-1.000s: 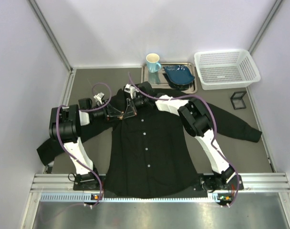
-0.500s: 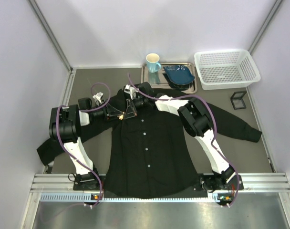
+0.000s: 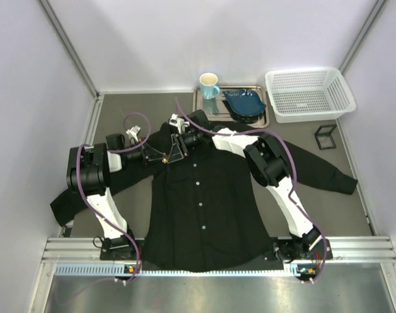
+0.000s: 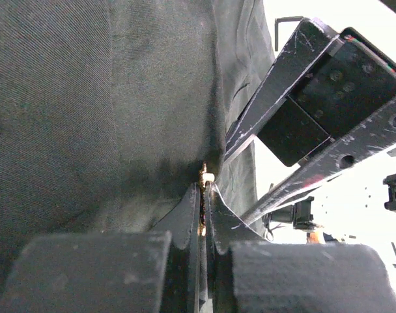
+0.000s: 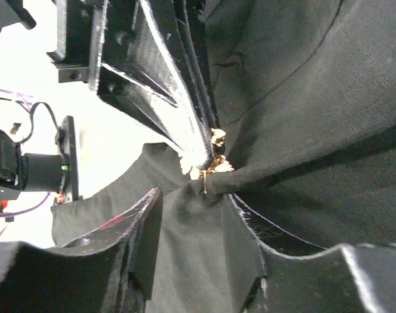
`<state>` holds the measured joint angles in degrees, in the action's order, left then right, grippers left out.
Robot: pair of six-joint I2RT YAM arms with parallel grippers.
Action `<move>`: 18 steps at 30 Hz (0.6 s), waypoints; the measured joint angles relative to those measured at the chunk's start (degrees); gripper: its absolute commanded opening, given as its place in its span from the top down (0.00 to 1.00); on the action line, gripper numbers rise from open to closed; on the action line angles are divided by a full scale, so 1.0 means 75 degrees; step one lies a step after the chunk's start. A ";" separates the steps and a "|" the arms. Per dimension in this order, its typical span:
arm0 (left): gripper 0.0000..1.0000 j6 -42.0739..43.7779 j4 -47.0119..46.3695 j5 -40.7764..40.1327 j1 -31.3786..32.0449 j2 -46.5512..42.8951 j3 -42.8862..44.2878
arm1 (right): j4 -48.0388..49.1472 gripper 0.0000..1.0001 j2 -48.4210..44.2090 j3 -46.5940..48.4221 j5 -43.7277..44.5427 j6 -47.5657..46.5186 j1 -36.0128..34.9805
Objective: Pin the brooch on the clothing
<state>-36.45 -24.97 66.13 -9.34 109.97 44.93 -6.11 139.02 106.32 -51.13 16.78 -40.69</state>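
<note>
The clothing (image 3: 204,202), a black button-up shirt, lies flat on the table with its collar at the far end. The brooch (image 3: 165,158) is a tiny golden speck near the collar, left of the button row. My left gripper (image 3: 160,156) comes in from the left and is shut on the brooch (image 4: 203,175), gold showing between its tips (image 4: 202,186). My right gripper (image 3: 177,147) faces it from the right. Its jaws (image 5: 193,195) stand open astride a raised fold of shirt cloth (image 5: 282,163), with the brooch (image 5: 214,164) at the fold's tip.
A metal tray (image 3: 262,120) with a blue dish (image 3: 245,102) and a light-blue mug (image 3: 209,85) stand behind the collar. A white basket (image 3: 309,94) sits at the back right, a small black frame (image 3: 325,137) in front of it. The right sleeve (image 3: 322,169) stretches right.
My left gripper has closed onto the brooch. My right gripper's jaws have come apart. Both arms have barely shifted.
</note>
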 measured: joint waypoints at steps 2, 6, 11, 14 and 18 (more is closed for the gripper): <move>1.00 0.0055 -0.0003 -0.0003 -0.0023 0.0000 0.0000 | -0.0026 0.45 0.0000 0.0079 -0.0140 0.0079 0.0041; 1.00 0.0050 -0.0026 0.0006 -0.0044 0.0000 -0.0009 | 0.0017 0.41 0.0000 0.0146 -0.0294 0.0204 0.0117; 1.00 0.0015 -0.0082 0.0064 -0.0041 0.0000 -0.0050 | 0.0044 0.39 0.0020 0.0312 -0.0323 0.0248 0.0166; 1.00 0.0009 -0.0108 0.0073 -0.0041 0.0000 -0.0076 | 0.0047 0.39 0.0050 0.0475 -0.0312 0.0239 0.0184; 1.00 -0.0137 -0.0283 0.0134 -0.0044 0.0000 -0.0122 | 0.0044 0.38 0.0073 0.0597 -0.0323 0.0163 0.0181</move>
<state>-37.47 -27.09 67.13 -9.67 109.97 44.01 -5.78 139.57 110.80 -53.56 18.00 -39.33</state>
